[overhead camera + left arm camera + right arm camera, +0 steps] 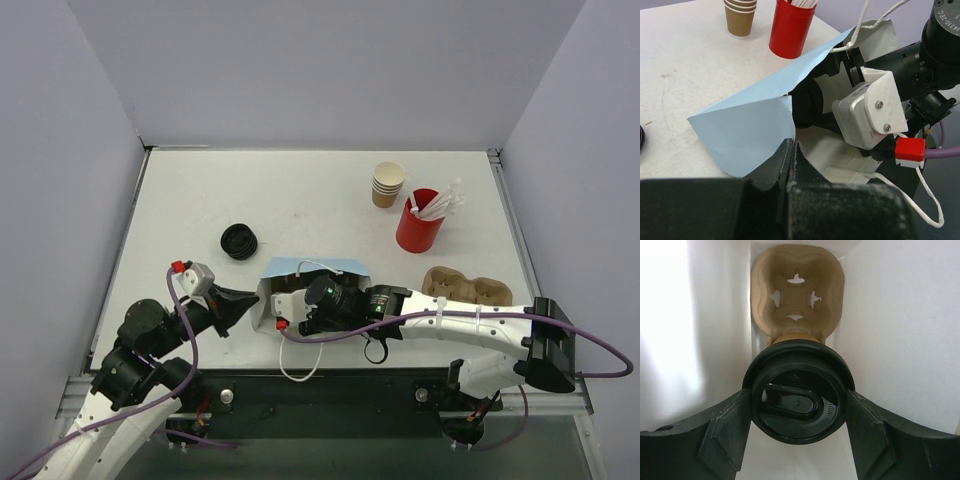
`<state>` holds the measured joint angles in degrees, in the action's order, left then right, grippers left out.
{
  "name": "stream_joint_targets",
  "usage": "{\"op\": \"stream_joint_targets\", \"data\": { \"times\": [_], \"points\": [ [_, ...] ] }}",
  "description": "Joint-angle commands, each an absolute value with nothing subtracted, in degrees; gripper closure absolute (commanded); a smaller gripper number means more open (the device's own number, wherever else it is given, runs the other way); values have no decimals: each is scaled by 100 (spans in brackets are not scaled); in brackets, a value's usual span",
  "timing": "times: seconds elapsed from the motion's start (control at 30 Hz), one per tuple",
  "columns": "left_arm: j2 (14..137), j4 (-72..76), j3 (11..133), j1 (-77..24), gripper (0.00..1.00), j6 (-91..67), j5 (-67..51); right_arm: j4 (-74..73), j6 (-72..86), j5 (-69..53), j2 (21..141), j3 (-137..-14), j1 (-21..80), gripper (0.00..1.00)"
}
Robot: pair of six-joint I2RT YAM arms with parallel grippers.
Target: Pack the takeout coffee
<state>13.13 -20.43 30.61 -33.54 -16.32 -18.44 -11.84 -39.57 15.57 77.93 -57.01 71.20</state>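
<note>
A light-blue paper bag (310,268) with white string handles stands upright at the table's near edge, its mouth facing up. My left gripper (240,305) is shut on the bag's mouth edge (791,150). My right gripper (797,405) reaches inside the bag and is shut on the black lid of the takeout coffee (799,400). A sliver of its brown cup (797,335) shows behind the lid. A moulded cardboard cup carrier (796,290) sits at the bag's bottom, just beyond the cup. From above the cup is hidden by my right gripper.
A second cardboard carrier (467,287) lies to the right of the bag. A red cup (418,222) with white sticks and a stack of lidless brown cups (387,184) stand at the back right. A stack of black lids (240,241) lies left of the bag.
</note>
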Motion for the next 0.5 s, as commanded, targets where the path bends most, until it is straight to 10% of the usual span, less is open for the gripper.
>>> {"op": "stream_joint_targets", "data": {
  "times": [0.0, 0.47],
  "points": [
    [1274, -1872, 3094, -3331, 100, -1749, -2013, -1625, -4482, 1731, 7655, -6003, 7066, 57],
    [1274, -1837, 3067, -3331, 100, -1784, -1890, -2039, -4860, 1565, 7857, -6232, 6961, 57]
  ]
}}
